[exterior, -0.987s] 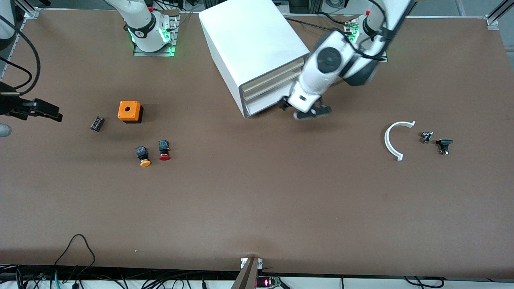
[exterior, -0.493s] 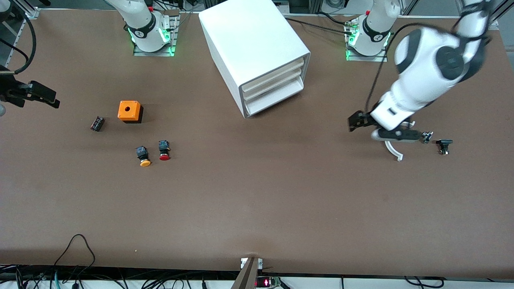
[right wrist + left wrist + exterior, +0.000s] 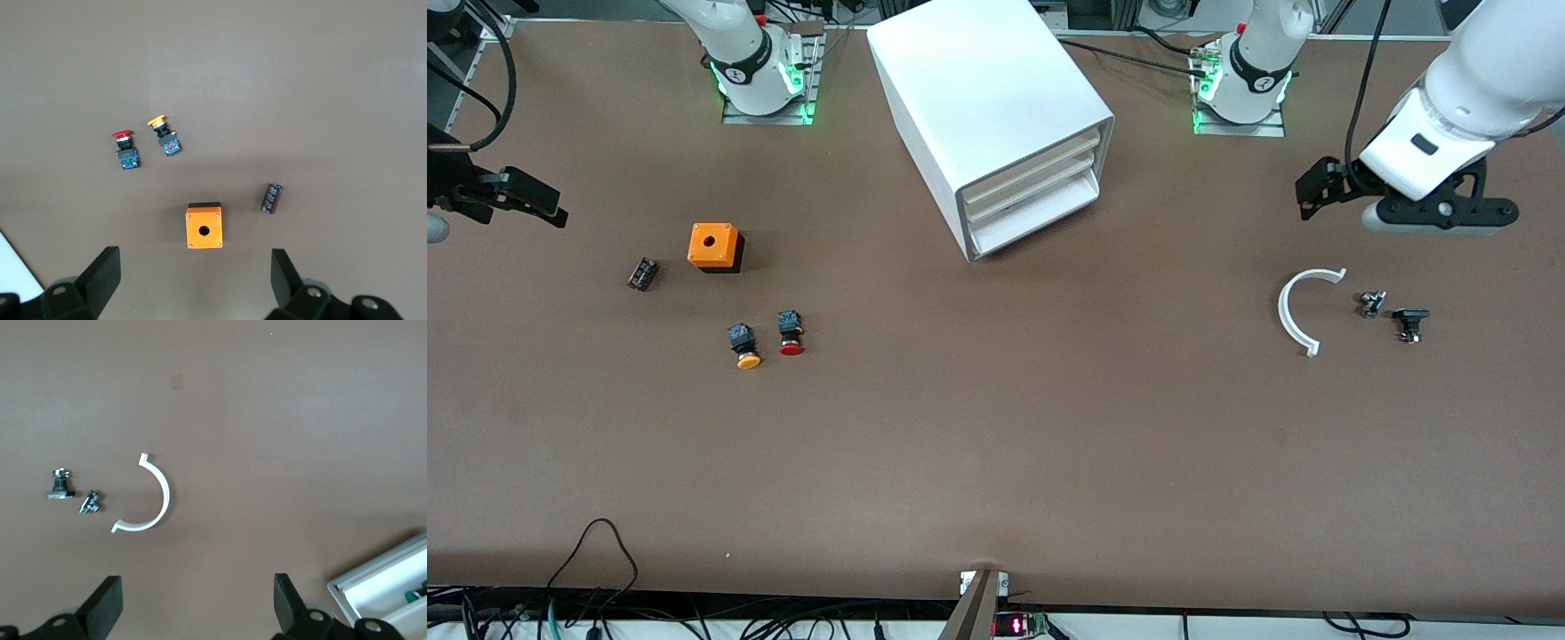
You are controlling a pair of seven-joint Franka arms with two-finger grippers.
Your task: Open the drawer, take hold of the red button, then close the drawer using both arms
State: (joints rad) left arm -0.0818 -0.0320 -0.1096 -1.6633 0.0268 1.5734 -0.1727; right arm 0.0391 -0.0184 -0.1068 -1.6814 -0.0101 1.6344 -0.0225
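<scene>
The white cabinet (image 3: 978, 80) stands at the middle of the table near the arms' bases. Its lowest drawer (image 3: 1033, 219) stands open, and a corner of it shows in the left wrist view (image 3: 390, 583). The red-capped button (image 3: 790, 335) lies on the table toward the right arm's end, also seen from the right wrist (image 3: 124, 149). My left gripper (image 3: 1396, 206) hangs open and empty over the table at the left arm's end (image 3: 197, 607). My right gripper (image 3: 489, 200) hangs open and empty at the right arm's end (image 3: 193, 283), over the table beside the orange box.
An orange-capped button (image 3: 743, 345) lies beside the red one. An orange box with a hole (image 3: 714, 246) and a small black part (image 3: 642, 273) lie nearby. A white curved strip (image 3: 1294, 311) and two small black parts (image 3: 1371, 303) (image 3: 1409, 322) lie under the left gripper's area.
The left arm has swung away from the front of the drawers, past the white strip, and up toward its end of the table. The right gripper has drifted slightly.
</scene>
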